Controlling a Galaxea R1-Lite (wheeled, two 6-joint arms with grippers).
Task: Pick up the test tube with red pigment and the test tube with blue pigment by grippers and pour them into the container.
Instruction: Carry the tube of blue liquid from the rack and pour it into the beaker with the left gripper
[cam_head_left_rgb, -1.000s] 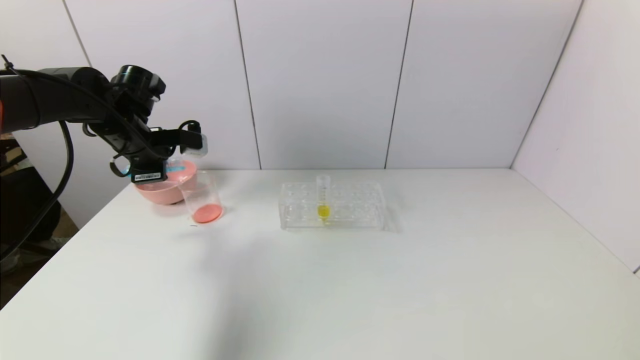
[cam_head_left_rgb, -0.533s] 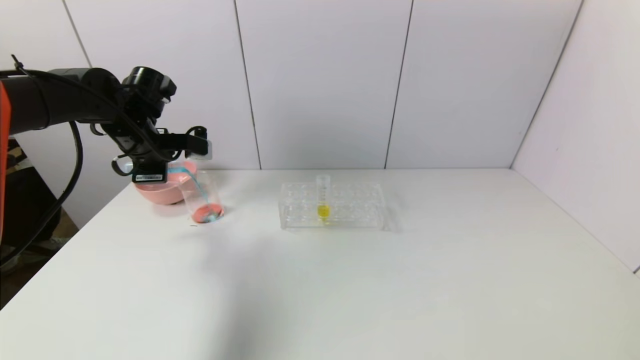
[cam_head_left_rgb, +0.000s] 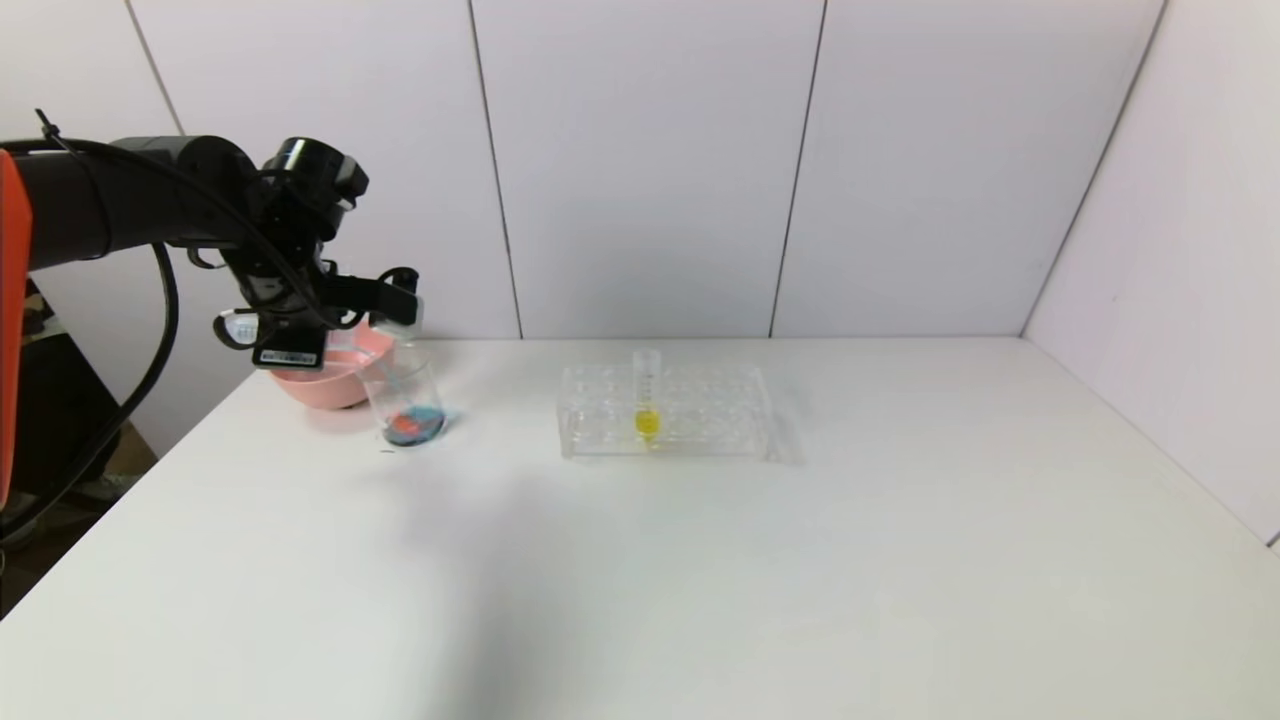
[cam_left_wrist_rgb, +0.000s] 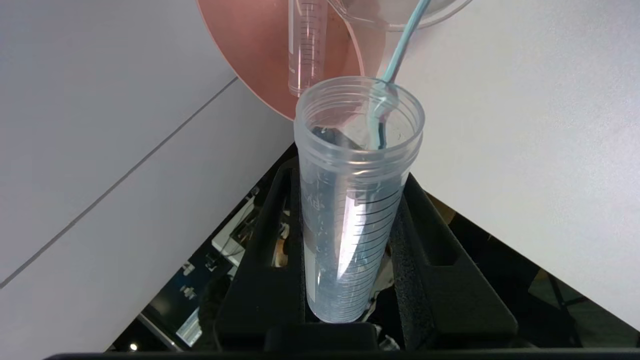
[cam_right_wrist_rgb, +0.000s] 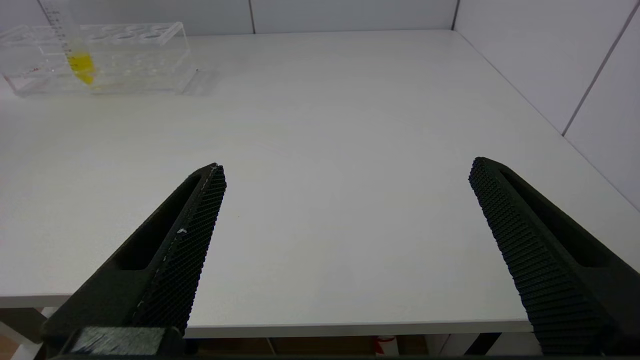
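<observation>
Slim clear graduated test tube with blue pigment (cam_left_wrist_rgb: 350, 200) is clamped by left gripper (cam_left_wrist_rgb: 350, 235), tipped over clear glass beaker (cam_head_left_rgb: 405, 405) so blue stream lands inside; seemingly nearly drained. Right gripper (cam_right_wrist_rgb: 345, 240) is parked, spread wide.

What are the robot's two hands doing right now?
Left gripper: shut on the test tube with blue pigment.
Right gripper: open, empty.

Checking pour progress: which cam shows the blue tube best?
Left wrist view: the test tube with blue pigment fills the frame, clamped in the left pincer, a thin blue stream leaving its mouth. Head view shows only the tube's mouth end. Right wrist view misses it.
</observation>
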